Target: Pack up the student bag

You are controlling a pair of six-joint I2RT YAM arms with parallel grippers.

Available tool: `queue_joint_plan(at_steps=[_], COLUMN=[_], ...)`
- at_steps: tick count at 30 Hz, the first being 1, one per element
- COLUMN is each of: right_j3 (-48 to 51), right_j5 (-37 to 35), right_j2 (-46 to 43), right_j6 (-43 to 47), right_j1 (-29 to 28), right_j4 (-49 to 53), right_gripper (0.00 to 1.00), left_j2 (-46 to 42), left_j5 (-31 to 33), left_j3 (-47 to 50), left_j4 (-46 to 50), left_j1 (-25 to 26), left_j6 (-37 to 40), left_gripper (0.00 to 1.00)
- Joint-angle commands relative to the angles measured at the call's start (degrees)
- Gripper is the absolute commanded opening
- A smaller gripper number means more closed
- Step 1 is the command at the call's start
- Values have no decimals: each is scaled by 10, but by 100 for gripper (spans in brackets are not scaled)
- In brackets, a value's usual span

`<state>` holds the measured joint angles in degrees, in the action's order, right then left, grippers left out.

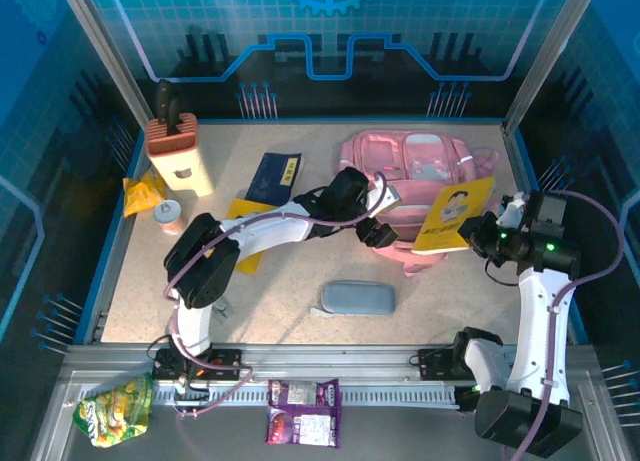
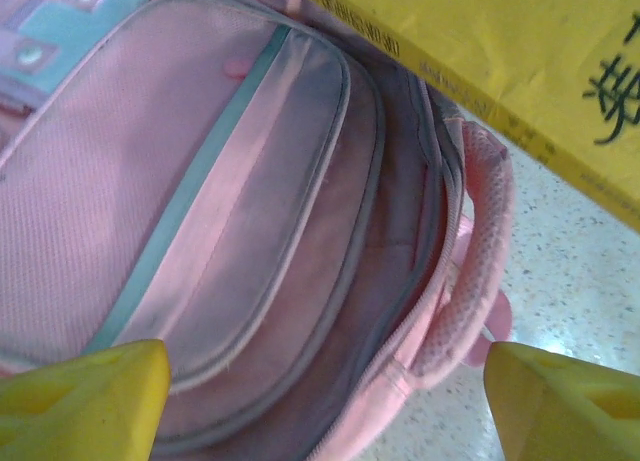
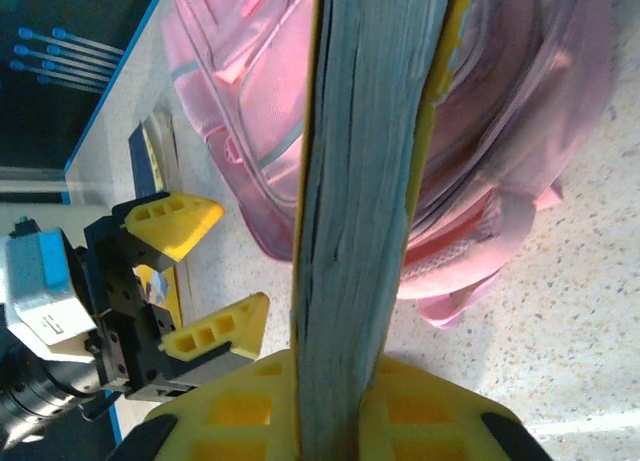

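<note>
Clamped in my right gripper (image 3: 335,406), the yellow book (image 3: 360,181) stands edge-on, its grey block of pages running up toward the bag (image 3: 250,91). My fingers press its covers from both sides. From above, the yellow book lies tilted over the bag's near right corner, cover up, held at the edge away from the bag. The pink bag lies flat on the table (image 1: 280,271), front pockets upward. My left gripper (image 2: 325,401) hovers over the bag's near edge, fingers spread wide with nothing between them. Under it I see a zip-edged seam curving round the bag's end, and a pink handle (image 2: 480,241) looping out beside it. A grey pencil case (image 1: 357,298) lies on the bag's near side, apart from it. A blue book (image 1: 273,176) lies to the bag's left.
</note>
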<state>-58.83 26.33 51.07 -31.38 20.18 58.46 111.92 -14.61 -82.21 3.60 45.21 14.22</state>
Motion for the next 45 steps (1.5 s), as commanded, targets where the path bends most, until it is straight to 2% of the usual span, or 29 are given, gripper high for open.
queue_joint_plan(at_steps=[1,5,8,14,18,21,29,30,37,43,45], right_j3=[-24,-24,-21,-19,-13,-14,-11,-12,-4,-12,-11], right_j5=[5,2,-1,-1,11,13,23,23,77,83,93], right_j2=[0,4,5,5,5,2,-5,-8,-18,-31,-33], right_j6=[10,3,-2,-2,-5,-3,-4,-4,-25,-33,-34], right_j1=[24,32,35,38,38,38,36,36,24,-18,-27], right_j4=[-21,-32,-36,-36,-44,-44,-41,-40,-41,-31,-25], right_gripper=[13,13,14,14,14,14,14,14,14,15,16], left_j2=[39,95,133,180,212,226,204,193,82,-16,-31], left_j5=[21,40,65,54,95,144,141,143,169,167,164], left_j3=[-53,-126,-158,-196,-222,-236,-247,-243,-180,-108,-111], left_j4=[30,83,88,100,85,59,65,67,67,69,89], left_j1=[6,11,13,17,16,17,16,16,2,-22,-31], left_j6=[66,94,97,115,110,100,101,99,52,21,8], left_gripper=[84,86,87,87,84,68,5,0,0,0,0])
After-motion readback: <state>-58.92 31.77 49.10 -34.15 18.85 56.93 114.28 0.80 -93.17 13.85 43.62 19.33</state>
